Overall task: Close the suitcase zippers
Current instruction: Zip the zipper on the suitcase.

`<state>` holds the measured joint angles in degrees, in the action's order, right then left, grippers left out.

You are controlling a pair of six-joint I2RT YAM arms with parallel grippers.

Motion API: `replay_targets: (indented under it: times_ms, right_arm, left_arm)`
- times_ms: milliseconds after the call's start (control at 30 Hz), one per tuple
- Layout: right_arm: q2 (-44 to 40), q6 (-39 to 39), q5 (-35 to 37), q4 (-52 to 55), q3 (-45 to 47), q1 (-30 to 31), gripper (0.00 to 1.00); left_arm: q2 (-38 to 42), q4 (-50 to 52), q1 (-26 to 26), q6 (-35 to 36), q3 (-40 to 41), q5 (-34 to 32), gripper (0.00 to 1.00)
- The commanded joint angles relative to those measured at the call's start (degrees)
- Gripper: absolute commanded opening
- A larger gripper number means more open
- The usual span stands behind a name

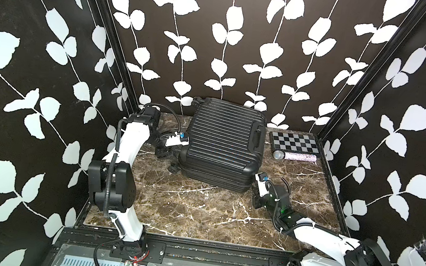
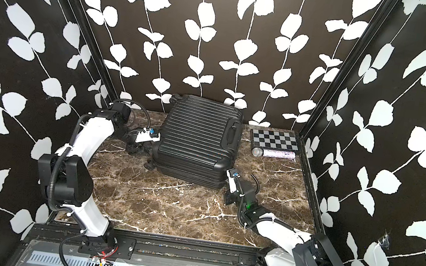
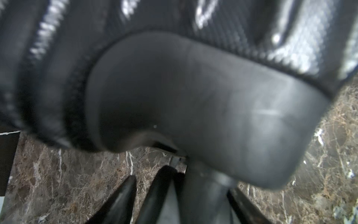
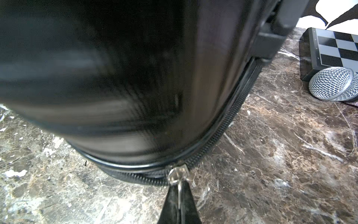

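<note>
The black ribbed suitcase (image 1: 222, 140) (image 2: 197, 137) lies flat on the marble table, ribbed shell up. My right gripper (image 1: 251, 192) (image 4: 180, 186) is at its near right corner, shut on the silver zipper pull (image 4: 177, 175). The zipper track (image 4: 232, 114) runs round that corner along the seam, low by the tabletop. My left gripper (image 1: 167, 151) (image 3: 182, 184) is at the case's left side by a wheel (image 1: 173, 167). Its fingers (image 3: 124, 195) stand apart on either side of a dark wheel mount under the rounded corner piece (image 3: 193, 97); contact is too blurred to tell.
A flat checkerboard (image 1: 293, 142) (image 4: 339, 48) lies at the back right, with a silver-headed microphone (image 1: 294, 157) (image 4: 333, 83) in front of it. The leaf-patterned back wall stands close behind the case. Bare marble (image 1: 195, 212) stretches in front of the case.
</note>
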<state>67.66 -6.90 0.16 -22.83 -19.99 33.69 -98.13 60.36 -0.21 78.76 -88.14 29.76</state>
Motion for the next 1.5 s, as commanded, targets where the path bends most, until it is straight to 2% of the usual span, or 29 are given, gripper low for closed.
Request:
replay_targets:
  times_ms: [0,133,333,400,533,667,767,867,1167,1467]
  right_arm:
    - [0.5,0.1,-0.5,2.1,-1.1,-0.3,0.0]
    - [0.5,0.1,-0.9,2.2,-1.3,-0.3,0.0]
    - [0.7,0.4,-2.5,2.9,-2.0,-0.3,0.0]
    - [0.7,0.6,-3.0,3.5,-2.2,-0.3,0.0]
    - [0.3,0.6,-3.1,4.2,-2.4,-0.4,0.0]
    - [-0.4,1.2,-5.3,4.6,-2.3,-0.3,0.0]
    - [-0.9,2.2,-8.1,4.7,-2.1,-0.4,0.0]
    - [-1.6,2.8,-11.2,4.1,-1.9,-0.3,0.0]
    - [3.1,-1.0,-15.4,1.6,-4.9,0.6,0.0]
    - [11.1,-3.7,-11.8,-1.7,-11.4,8.5,0.0]
  left_arm:
    - [2.6,2.8,0.2,1.6,1.5,3.3,0.62]
    - [4.4,3.6,0.2,0.4,2.8,6.7,0.51]
    - [9.1,0.6,-1.4,-4.6,8.0,7.0,0.22]
    - [11.1,-1.4,-2.2,-7.9,9.9,7.0,0.11]
    - [14.7,-6.9,-3.0,-18.2,13.2,6.6,0.01]
    - [19.3,-18.7,-5.1,-36.0,18.0,1.8,0.0]
    - [23.5,-27.7,-5.7,-45.6,22.8,2.8,0.0]
    - [26.8,-36.5,-6.6,-55.3,27.9,0.6,0.0]
    - [31.8,-44.4,-16.5,-68.4,34.1,-6.8,0.0]
    - [34.5,-50.3,-26.1,-88.1,37.8,-22.8,0.0]
